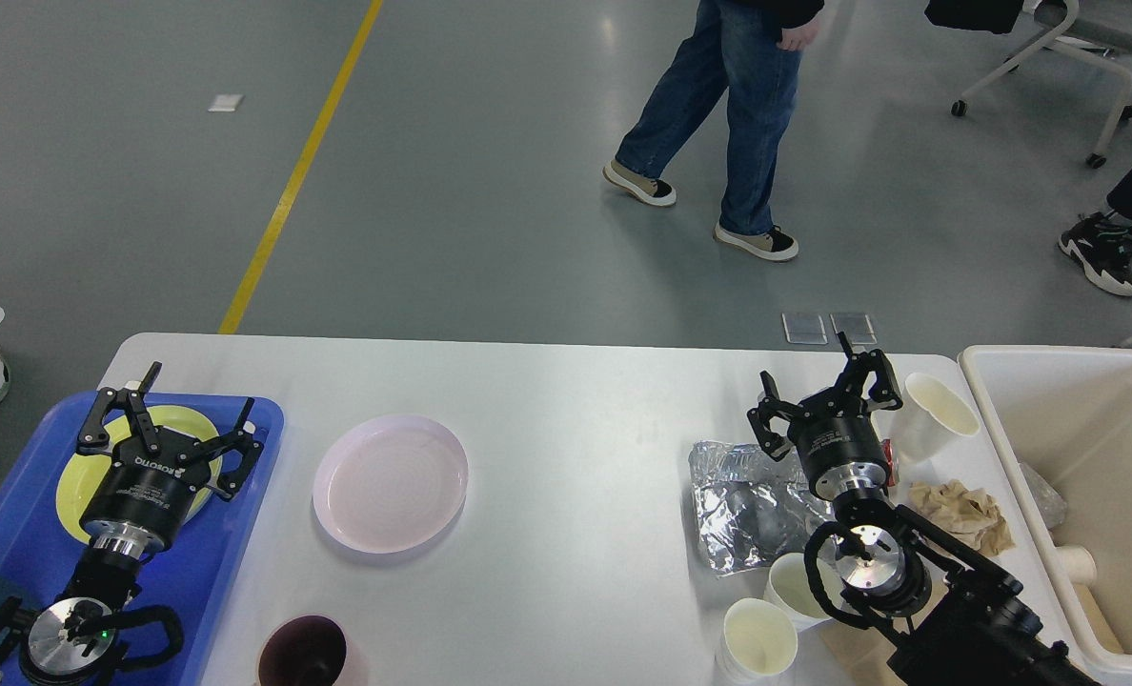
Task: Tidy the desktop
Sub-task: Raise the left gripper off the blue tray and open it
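Left tool (168,412): fingers spread, holding nothing, above yellow plate (177,426) in blue tray (23,534).
Right tool (818,386): fingers spread, empty, over foil (742,500).
Bench (566,429): pink plate (391,482), paper cups (758,640).

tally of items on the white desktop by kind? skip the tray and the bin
On the desktop:
Paper cups: 3
Pink plate: 1
Dark mug: 1
Foil sheet: 1
Crumpled brown paper: 1
Total: 7
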You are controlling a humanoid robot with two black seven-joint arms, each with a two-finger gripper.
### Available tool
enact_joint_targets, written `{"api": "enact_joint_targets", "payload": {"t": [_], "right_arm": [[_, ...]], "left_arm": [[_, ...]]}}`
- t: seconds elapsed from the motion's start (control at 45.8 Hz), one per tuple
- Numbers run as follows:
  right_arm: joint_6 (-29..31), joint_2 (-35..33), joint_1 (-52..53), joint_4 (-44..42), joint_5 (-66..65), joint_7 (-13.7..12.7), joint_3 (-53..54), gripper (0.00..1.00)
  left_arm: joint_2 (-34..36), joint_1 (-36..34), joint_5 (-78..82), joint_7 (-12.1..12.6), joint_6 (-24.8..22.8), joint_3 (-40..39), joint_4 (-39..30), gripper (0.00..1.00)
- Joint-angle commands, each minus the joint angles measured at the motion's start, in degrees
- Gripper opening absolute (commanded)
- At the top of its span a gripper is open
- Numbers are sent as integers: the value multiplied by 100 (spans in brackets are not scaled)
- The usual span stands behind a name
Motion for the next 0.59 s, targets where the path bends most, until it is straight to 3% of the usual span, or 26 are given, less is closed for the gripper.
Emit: {"api": "enact_joint_targets", "payload": {"t": [0.0,0.197,0.328,0.437,0.568], "right_arm": [[2,-1,-2,-3,0,8,0,100],[2,-1,7,-3,0,8,0,100],[-7,-1,-2,-3,0,8,0,100],[-7,-1,7,6,0,8,0,100],[2,-1,-2,6,0,0,0,100]], "left_arm": [[33,-67,-1,2,8,-11,3,97],[156,-103,43,-42,43,68,12,97],[1034,-85,-27,-165,52,619,-5,97],[2202,-716,-45,-332,87,2287,21,97],[3381,-2454,-62,-350,113,5196,21,97]]}}
